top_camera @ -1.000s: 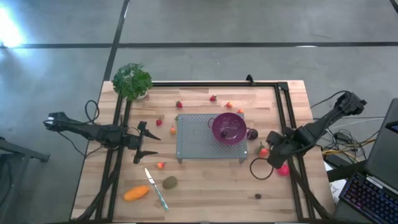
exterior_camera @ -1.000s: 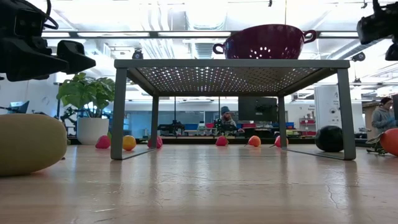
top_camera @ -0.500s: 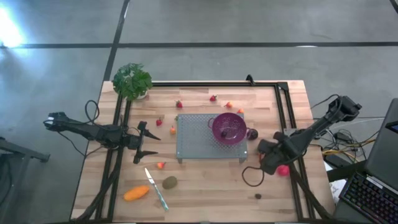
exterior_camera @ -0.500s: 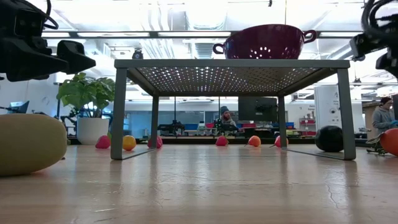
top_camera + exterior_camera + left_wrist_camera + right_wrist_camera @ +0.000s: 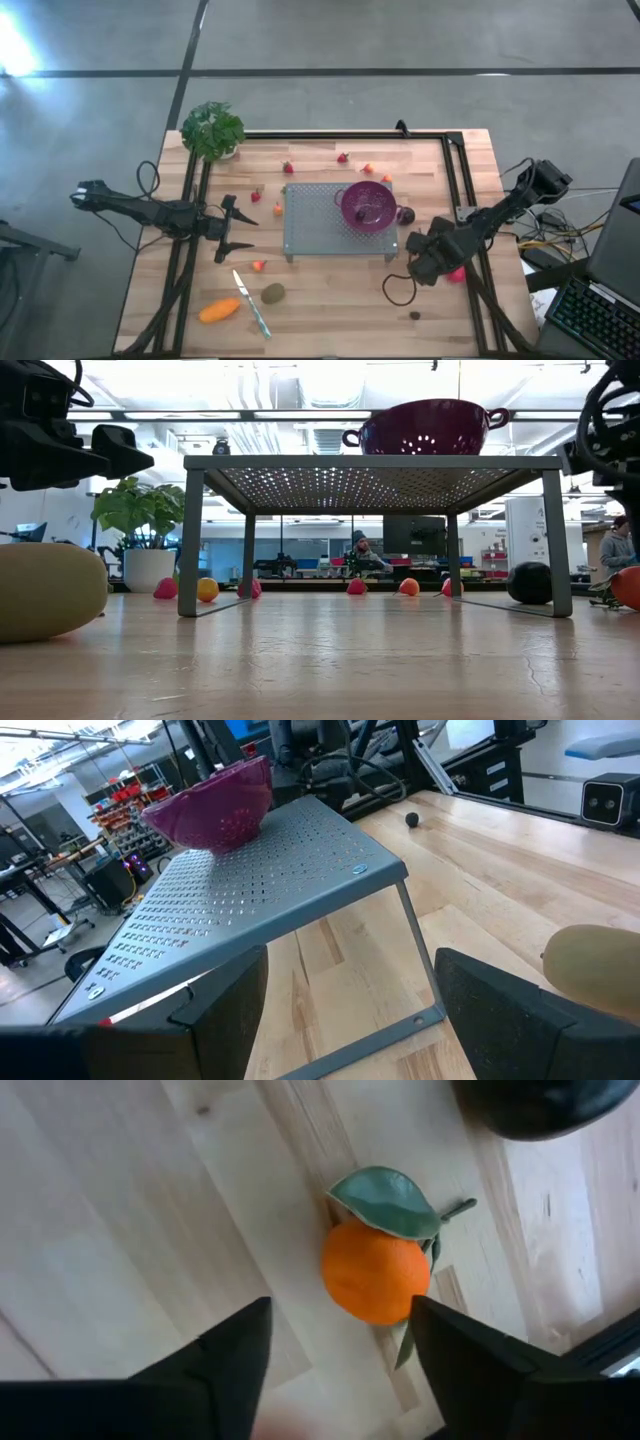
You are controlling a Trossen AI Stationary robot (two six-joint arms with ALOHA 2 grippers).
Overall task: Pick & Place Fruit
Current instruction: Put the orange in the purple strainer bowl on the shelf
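Right gripper [image 5: 340, 1370] is hanging low over the wooden table [image 5: 330, 300] off the right end of the grey perforated metal stand [image 5: 335, 220], fingers spread wide and holding nothing. It is pointing down at a small orange fruit with a green leaf [image 5: 378, 1270], which is sitting on the wood between the two fingers but not touching them. A dark round fruit [image 5: 540, 1105] is lying just beyond it, a pink-red ball [image 5: 456, 272] beside the arm.

Left gripper [image 5: 232, 228] is waiting left of the stand, level, fingers open and empty.

The purple colander [image 5: 368, 205] is sitting on the stand's right end. The brown-green oval fruit [image 5: 272, 293], the elongated orange fruit [image 5: 219, 311] and the light-handled knife [image 5: 252, 303] are lying near the front edge; bare wood is running right from there.
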